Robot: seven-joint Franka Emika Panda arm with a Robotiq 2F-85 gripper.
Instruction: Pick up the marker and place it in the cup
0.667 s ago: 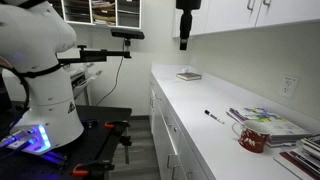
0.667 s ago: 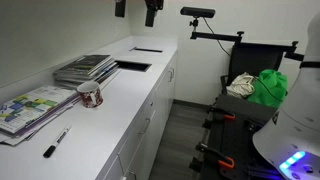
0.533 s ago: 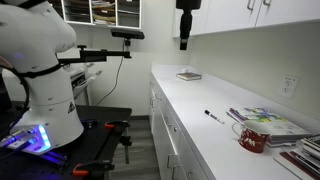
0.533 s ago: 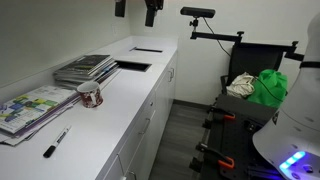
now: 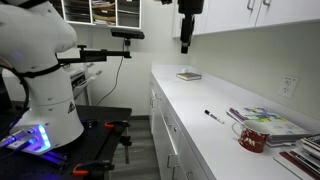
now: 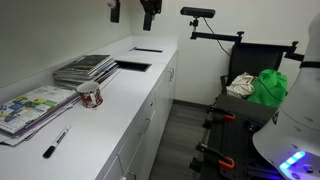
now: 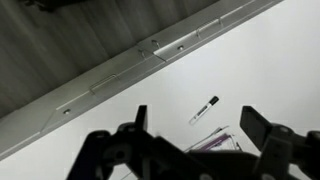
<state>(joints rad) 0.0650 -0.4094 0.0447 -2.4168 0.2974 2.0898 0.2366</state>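
The marker (image 5: 214, 117) is a thin pale stick with a black end, lying flat on the white counter; it also shows in an exterior view (image 6: 56, 142) and in the wrist view (image 7: 204, 109). The cup (image 5: 253, 138) is a squat dark red mug with pale markings, standing beside the magazines; it shows in an exterior view (image 6: 90, 95) too. My gripper (image 5: 186, 36) hangs high above the counter, far from both; it also shows in an exterior view (image 6: 150, 12). In the wrist view its jaws (image 7: 198, 125) are wide open and empty.
Stacked magazines (image 6: 85, 68) and a colourful spread of papers (image 6: 35, 105) lie on the counter (image 6: 130, 100) by the wall. A small flat book (image 5: 188, 75) lies at the far end. A wall socket (image 5: 289, 87) sits above the magazines (image 5: 265, 119).
The gripper has sunk slightly in both exterior views. Nothing on the counter has moved.
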